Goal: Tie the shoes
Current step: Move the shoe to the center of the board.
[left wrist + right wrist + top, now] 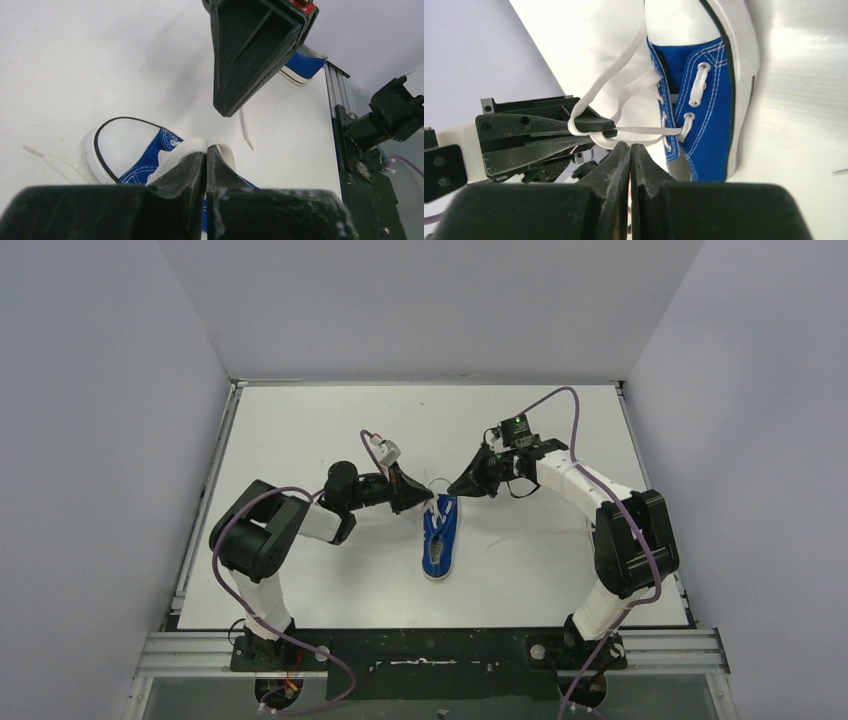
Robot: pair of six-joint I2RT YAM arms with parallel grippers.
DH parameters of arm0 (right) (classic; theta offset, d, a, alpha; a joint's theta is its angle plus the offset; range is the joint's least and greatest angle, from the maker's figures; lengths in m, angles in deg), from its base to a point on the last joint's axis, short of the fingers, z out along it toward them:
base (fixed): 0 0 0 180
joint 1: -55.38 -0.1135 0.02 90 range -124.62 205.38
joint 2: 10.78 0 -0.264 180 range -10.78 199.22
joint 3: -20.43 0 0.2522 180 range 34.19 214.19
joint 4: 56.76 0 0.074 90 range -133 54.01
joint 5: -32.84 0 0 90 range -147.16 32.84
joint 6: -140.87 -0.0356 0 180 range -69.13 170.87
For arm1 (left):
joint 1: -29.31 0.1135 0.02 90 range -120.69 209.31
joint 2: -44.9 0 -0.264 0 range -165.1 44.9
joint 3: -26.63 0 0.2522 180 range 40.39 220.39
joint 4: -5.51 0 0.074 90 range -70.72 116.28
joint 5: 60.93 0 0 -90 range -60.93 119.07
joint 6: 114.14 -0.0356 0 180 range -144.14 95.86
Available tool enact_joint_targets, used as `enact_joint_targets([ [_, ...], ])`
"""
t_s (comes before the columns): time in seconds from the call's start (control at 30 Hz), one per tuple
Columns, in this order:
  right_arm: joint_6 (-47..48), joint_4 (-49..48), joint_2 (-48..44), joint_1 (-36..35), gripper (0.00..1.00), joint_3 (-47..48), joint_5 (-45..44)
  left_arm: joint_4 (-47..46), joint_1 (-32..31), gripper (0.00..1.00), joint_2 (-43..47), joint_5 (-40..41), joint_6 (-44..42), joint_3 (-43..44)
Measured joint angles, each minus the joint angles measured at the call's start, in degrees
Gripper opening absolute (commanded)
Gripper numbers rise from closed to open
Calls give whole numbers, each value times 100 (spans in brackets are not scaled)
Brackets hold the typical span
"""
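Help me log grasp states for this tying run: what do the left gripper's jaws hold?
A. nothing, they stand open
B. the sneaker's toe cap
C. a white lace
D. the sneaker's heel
C: in the left wrist view the left gripper has its jaws shut on a white lace, just above the blue sneaker.

Shoe on table, left hand and right hand beside far end

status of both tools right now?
Left tool: closed, pinching the white lace.
Right tool: closed, apparently pinching the white lace too.
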Motion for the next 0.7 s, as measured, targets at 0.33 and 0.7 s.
enact_joint_targets([
  [0.33, 2142, 975, -599, -264, 7, 356, -1419, -481, -105, 0, -2, 251, 717, -179],
  [0.7, 4358, 177, -452, -203, 32, 157, -861, -527, -157, 0, -2, 264, 820, -181],
])
